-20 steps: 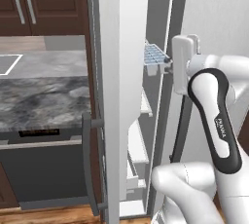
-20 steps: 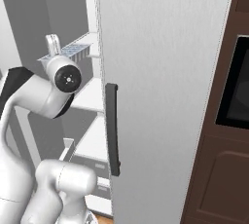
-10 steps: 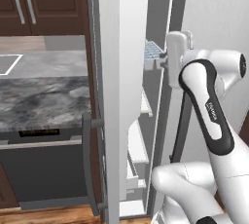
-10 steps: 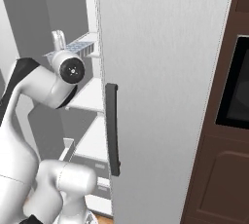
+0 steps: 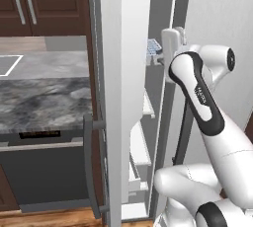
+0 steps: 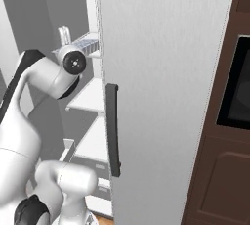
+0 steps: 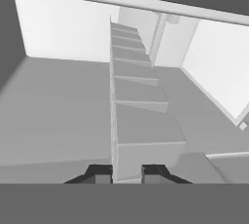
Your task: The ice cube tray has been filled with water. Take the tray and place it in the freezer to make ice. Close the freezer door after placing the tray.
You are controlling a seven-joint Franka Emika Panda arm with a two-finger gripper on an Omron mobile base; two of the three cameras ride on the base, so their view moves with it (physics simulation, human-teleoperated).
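Pinching the ice cube tray point(image 7: 138, 125) by its near end, end effector point(image 7: 127, 173) reaching inside the freezer point(image 7: 63, 38), above a white shelf point(image 6: 90, 96).

Arm point(image 5: 207, 117): glossy white rounded links, dark grey joint bands, small white lettering on one band, round dark-centred joint cap point(image 6: 74, 61).

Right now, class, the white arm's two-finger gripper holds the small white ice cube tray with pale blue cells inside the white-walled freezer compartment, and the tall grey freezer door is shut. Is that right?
Not quite: the tall grey freezer door is open, as the left base view shows. The rest stands: the gripper is shut on the small white ice cube tray with pale blue cells, which it holds inside the white-walled freezer compartment.
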